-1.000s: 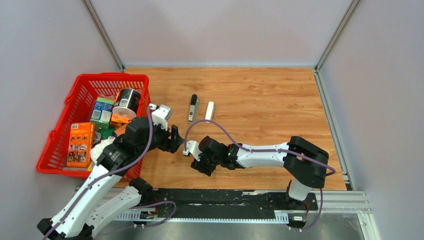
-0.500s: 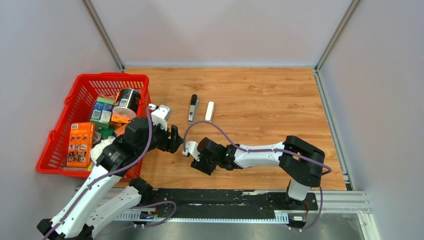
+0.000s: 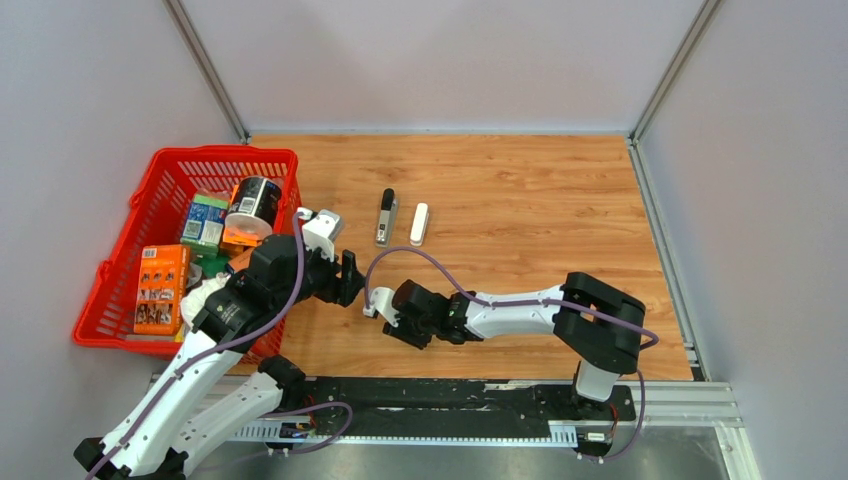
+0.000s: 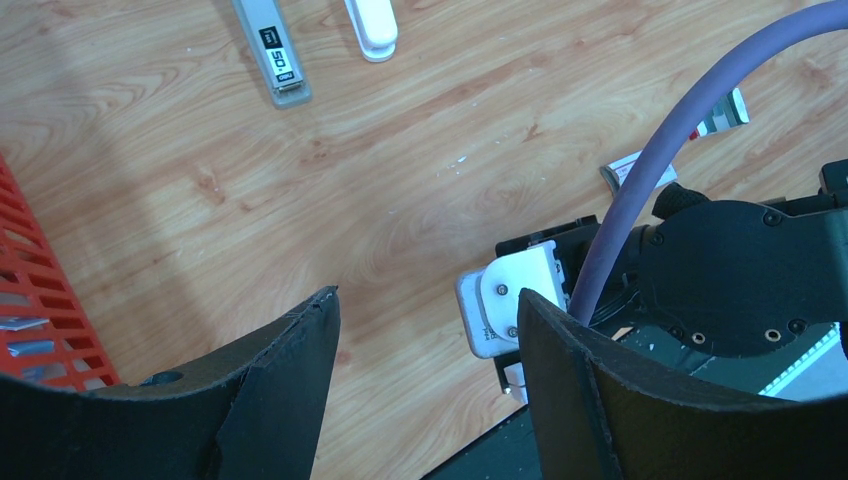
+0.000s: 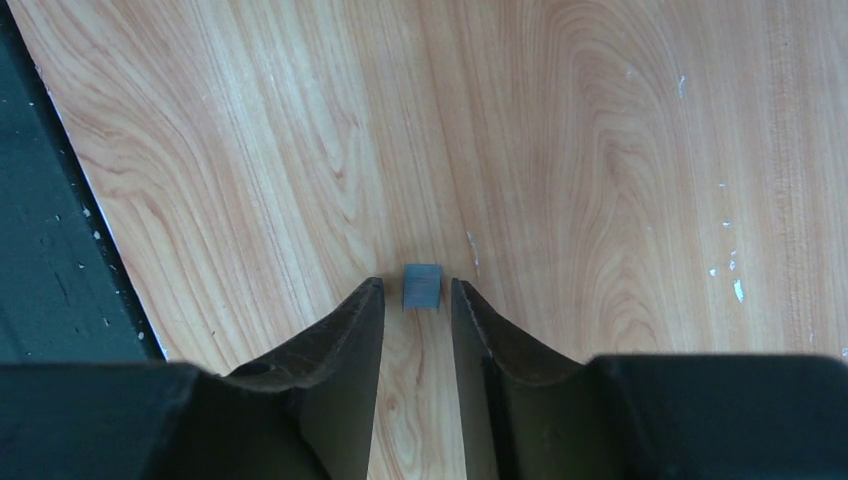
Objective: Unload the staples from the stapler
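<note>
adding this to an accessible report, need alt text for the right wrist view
A small grey block lies on the wooden table between the tips of the right gripper, whose two black fingers stand narrowly apart, not touching it.

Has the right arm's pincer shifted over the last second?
Yes. The right pincer slid slightly left, judged against the slim white plastic stapler shell lying still.

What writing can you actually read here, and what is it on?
"50", seen upside down: black label on the grey bar.
Too small or blurred to read: the rest of that label, and the print on the orange box, the can and the red-and-white box.
</note>
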Controlling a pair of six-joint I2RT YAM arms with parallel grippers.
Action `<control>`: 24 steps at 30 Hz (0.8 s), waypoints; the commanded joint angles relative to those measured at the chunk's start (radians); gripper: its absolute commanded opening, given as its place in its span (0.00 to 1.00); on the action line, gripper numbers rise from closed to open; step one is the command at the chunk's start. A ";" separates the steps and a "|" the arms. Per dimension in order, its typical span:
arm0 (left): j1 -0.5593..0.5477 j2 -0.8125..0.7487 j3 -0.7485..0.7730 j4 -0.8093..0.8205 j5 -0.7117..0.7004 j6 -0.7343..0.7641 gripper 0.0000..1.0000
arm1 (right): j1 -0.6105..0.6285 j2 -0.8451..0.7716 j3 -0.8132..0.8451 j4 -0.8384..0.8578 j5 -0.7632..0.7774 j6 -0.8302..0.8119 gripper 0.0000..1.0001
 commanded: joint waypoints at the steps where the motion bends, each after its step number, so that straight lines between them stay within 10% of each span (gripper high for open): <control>1: -0.002 -0.006 -0.004 0.020 -0.004 0.014 0.73 | 0.011 0.009 0.016 -0.010 0.016 0.001 0.33; 24: -0.004 -0.010 -0.004 0.023 -0.001 0.014 0.73 | 0.007 -0.119 0.009 -0.096 0.194 0.107 0.11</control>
